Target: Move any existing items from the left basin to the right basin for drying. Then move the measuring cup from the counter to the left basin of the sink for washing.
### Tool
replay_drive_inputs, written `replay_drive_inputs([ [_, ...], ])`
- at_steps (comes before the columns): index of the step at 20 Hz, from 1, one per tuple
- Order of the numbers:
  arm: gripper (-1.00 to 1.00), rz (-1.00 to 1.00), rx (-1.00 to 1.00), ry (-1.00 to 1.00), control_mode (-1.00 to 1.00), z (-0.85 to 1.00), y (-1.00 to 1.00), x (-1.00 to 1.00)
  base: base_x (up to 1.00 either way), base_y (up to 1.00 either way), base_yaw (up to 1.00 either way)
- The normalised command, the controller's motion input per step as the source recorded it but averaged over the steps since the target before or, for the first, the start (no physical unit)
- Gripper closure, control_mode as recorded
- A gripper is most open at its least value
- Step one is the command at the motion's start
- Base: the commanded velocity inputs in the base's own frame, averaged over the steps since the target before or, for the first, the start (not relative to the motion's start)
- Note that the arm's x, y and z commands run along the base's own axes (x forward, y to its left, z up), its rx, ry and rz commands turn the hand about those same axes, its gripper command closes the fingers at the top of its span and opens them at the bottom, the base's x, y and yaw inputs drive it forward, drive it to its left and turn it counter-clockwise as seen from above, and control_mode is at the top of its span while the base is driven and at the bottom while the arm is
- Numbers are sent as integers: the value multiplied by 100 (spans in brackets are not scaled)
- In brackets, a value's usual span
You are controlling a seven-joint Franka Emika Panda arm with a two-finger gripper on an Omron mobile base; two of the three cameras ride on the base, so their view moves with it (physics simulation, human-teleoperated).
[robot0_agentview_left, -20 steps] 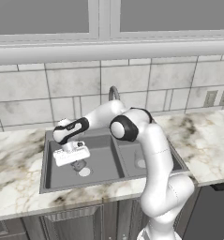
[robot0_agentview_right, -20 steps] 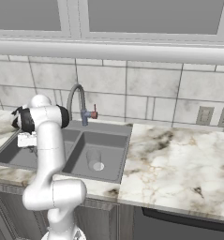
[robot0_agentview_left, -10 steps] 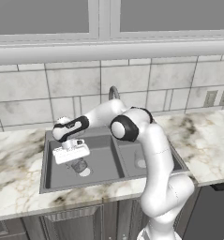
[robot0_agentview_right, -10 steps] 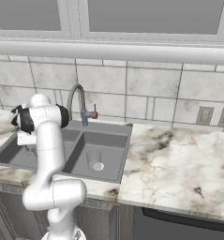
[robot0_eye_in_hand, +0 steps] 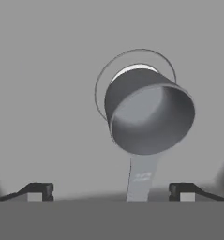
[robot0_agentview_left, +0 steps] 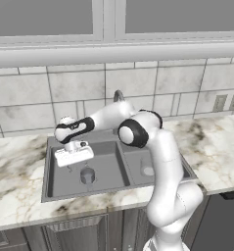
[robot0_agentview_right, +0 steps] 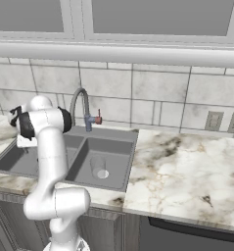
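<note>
Item: measuring cup point(robot0_eye_in_hand: 148, 112), upright on the left basin point(robot0_agentview_left: 108, 169) floor over its white drain. I had the gripper point(robot0_eye_in_hand: 111, 191) spread wide just above, gripping nothing. Clear glass point(robot0_agentview_right: 98, 166) stood in right basin point(robot0_agentview_right: 116, 157).

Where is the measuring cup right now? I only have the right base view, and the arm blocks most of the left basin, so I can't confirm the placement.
Observer: In the left base view the measuring cup stands upright on the floor of the left basin.
Operator: Is the gripper holding it?
Observer: No. In the hand view the gripper is open, its fingertips set wide apart, with the cup beyond them and untouched.
Operator: Is it near the drain?
Observer: Yes. The hand view shows the white drain peeking out from behind the cup, so it sits right over it.
</note>
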Motion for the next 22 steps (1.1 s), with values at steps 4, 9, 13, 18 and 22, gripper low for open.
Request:
replay_drive_inputs([
  [4,-100,-4,0,-4,-100,37,0,-4,0,0,0],
  [9,-100,-5,0,-6,-100,40,0,-21,0,0,0],
  [13,-100,-6,0,-5,-100,39,0,-28,0,0,0],
  [18,-100,-6,0,-6,-100,36,0,-34,0,0,0],
  [22,-100,-6,0,-8,-100,31,-1,-42,0,0,0],
])
